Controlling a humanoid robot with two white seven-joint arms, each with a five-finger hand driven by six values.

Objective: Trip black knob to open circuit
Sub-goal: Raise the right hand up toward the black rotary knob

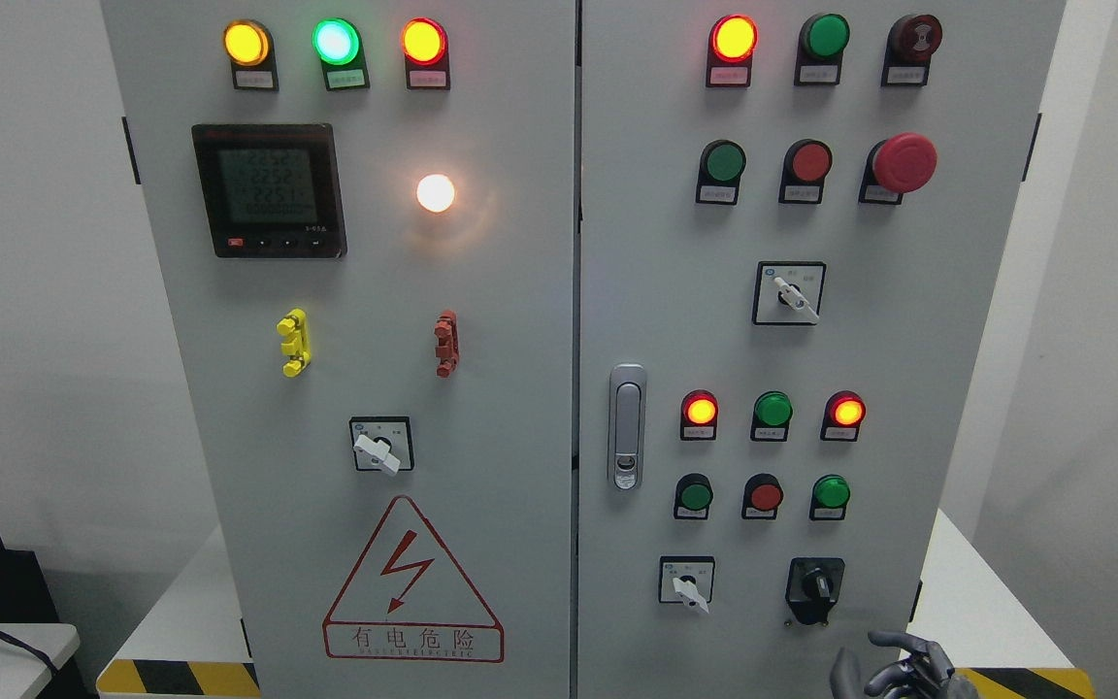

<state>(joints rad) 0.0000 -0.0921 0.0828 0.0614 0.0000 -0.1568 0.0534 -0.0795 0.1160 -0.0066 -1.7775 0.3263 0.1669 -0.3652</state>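
Head view: the grey cabinet (481,291) fills the frame, two doors standing shut, so you can't see what's in it. On the faces sit lamps, push buttons, a meter (268,190), white selector switches and a red mushroom stop (904,161).

Your target, the black knob (816,584), sits on the right door's bottom row, just above and slightly left of the right hand (904,670). Not touching yet.

The hand pokes up from the bottom edge with dark fingers (894,641) loosely curled and apart, holding nothing. It's mostly cropped, so that's a best guess. No left hand shows.

The knob is likely rigid plastic on a stiff detent, not fragile but small and smooth. Pinch the raised centre bar from both sides and twist; don't push the flat plate.
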